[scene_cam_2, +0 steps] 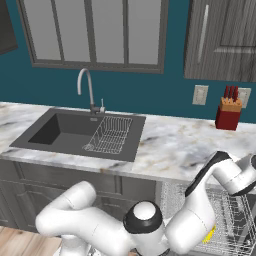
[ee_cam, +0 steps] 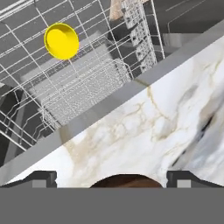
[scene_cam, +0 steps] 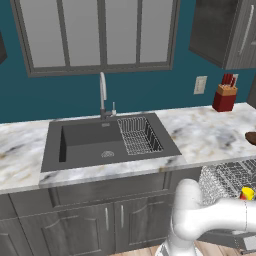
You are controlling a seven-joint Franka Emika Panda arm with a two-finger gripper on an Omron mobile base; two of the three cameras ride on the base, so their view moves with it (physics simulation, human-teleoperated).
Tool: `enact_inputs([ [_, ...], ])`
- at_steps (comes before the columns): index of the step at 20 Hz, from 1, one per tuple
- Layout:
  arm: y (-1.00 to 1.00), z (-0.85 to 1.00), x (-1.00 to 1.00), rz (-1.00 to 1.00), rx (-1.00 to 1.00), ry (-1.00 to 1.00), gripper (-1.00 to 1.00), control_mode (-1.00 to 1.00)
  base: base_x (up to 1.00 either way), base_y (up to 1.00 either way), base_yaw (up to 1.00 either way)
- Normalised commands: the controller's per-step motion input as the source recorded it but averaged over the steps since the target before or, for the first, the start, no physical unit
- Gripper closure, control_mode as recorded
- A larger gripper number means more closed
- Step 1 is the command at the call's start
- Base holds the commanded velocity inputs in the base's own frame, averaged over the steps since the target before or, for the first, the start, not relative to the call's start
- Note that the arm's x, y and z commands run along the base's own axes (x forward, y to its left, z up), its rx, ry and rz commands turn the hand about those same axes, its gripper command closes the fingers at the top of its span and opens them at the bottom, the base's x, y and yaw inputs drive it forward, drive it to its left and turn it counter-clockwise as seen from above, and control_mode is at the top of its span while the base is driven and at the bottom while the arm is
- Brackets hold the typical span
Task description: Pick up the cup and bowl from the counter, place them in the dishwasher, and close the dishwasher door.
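Observation:
The small yellow cup [ee_cam: 61, 40] with a red band sits in the dishwasher's silver wire rack [ee_cam: 83, 87], below the counter edge; it also shows as the cup [scene_cam: 246, 193] in the rack [scene_cam: 225, 177] and as a yellow sliver [scene_cam_2: 210, 234] behind my arm. The dark brown bowl [scene_cam: 251, 137] rests on the marble counter [scene_cam: 200, 135] at the far right. In the hand view the bowl's rim [ee_cam: 126, 180] lies at the bottom, between the two spread fingertips of my open gripper [ee_cam: 113, 178]. The fingertips [ee_cam: 41, 177] stand clear of the bowl on both sides.
A red knife block [scene_cam: 225, 95] stands at the back wall, behind the bowl. The dark sink [scene_cam: 85, 142] with a wire basket [scene_cam: 139, 134] and a faucet [scene_cam: 103, 95] lies to the left. Grey cabinets [scene_cam: 100, 220] run under the counter.

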Motion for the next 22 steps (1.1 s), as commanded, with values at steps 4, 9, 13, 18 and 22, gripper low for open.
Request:
enact_inputs([
  [4,-0.31,-0.11,0.33,0.00,0.00,-0.03,-1.00,-1.00,0.00,0.00,0.00],
  [9,-0.32,-0.08,0.41,0.00,0.00,-0.02,-1.00,-1.00,0.00,0.00,0.00],
  [13,-0.32,-0.17,0.43,0.00,0.00,0.00,-1.00,-1.00,0.00,0.00,0.00],
  [18,-0.28,-0.25,0.37,0.00,0.00,0.00,1.00,-1.00,0.00,0.00,0.00],
  [22,-0.30,-0.22,0.23,0.00,0.00,-0.02,1.00,-1.00,0.00,0.00,0.00],
])
